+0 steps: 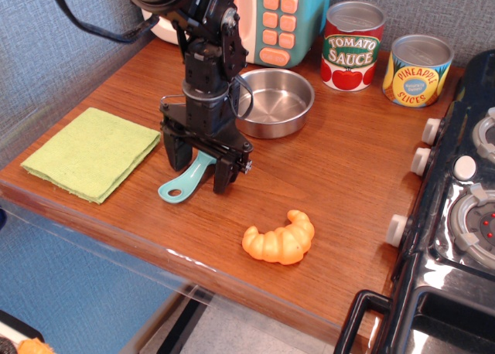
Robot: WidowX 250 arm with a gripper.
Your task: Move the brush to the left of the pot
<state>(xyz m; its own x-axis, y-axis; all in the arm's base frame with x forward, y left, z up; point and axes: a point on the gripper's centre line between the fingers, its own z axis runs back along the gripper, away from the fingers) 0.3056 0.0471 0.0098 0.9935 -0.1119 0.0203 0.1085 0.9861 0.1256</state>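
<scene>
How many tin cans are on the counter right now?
2. The tomato sauce can stands at the back, right of the pot; the pineapple slices can stands just right of it, near the stove. None seem hidden.

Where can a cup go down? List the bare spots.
Bare wood lies between the pot, the croissant and the stove knobs, and along the front edge below the cloth. It is crowded around the pincer over the brush.

You have a green cloth [91, 152] at the table's [340, 176] left edge, an orange croissant [280, 239] near the front, two cans, tomato sauce [352, 46] and pineapple slices [418, 70], at back, beside a toy microwave [282, 18].
</scene>
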